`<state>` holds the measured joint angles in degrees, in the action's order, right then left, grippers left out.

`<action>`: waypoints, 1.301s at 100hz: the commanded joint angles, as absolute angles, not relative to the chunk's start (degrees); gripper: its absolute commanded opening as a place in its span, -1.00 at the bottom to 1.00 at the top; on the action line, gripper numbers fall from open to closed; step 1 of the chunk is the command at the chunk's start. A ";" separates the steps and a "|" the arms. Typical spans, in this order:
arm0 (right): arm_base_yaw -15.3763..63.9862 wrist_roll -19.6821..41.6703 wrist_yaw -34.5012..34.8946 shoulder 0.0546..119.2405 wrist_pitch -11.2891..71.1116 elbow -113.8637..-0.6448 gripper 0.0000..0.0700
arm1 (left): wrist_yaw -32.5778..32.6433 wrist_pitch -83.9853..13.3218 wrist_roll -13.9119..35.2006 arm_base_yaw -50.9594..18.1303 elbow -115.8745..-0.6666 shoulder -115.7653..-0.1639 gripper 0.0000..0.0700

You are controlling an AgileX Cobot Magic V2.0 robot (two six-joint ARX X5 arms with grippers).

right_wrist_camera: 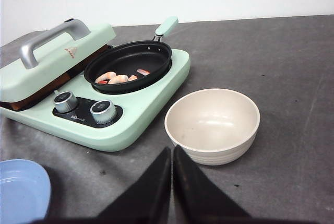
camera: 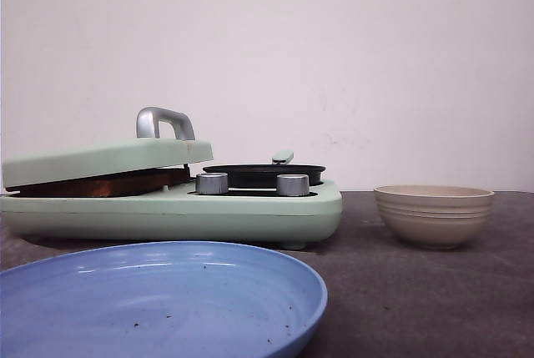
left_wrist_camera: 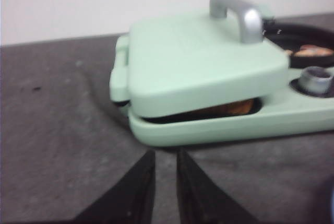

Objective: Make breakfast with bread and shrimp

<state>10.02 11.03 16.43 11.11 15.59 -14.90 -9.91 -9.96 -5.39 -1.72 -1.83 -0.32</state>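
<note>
The bread [camera: 108,184] lies browned inside the mint-green press, under its almost closed lid [camera: 100,160]; only a dark brown edge shows, also in the left wrist view [left_wrist_camera: 229,108]. The shrimp [right_wrist_camera: 117,78], several small orange-pink pieces, lie in the black pan [right_wrist_camera: 143,56] on the machine's right half. My left gripper [left_wrist_camera: 166,153] is slightly open and empty, low over the cloth just in front of the press's corner. My right gripper [right_wrist_camera: 172,151] is shut and empty, beside the near rim of the beige bowl [right_wrist_camera: 213,122]. Neither gripper shows in the front view.
A blue plate [camera: 158,300] with a few crumbs sits in front of the machine. The empty beige ribbed bowl [camera: 434,214] stands right of it. The lid has a silver handle [camera: 163,122]. Two silver knobs [camera: 212,183] sit in front of the pan. A grey cloth covers the table.
</note>
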 commanded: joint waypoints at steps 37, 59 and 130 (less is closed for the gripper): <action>10.17 11.94 16.45 11.07 14.96 -15.00 -1.00 | -9.45 -10.26 -6.83 -1.63 -0.80 -0.27 -1.00; 10.17 11.94 16.45 11.07 14.96 -15.00 -1.00 | -9.43 -10.26 -6.83 -1.63 -0.80 -0.27 -1.00; 8.47 -10.57 -2.02 6.11 5.08 -7.90 -1.00 | -9.45 -10.26 -6.83 -1.63 -0.80 -0.27 -1.00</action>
<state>9.26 -3.66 -0.58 6.98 8.05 -10.13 -9.30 -10.02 -6.37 -1.72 -1.83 -0.27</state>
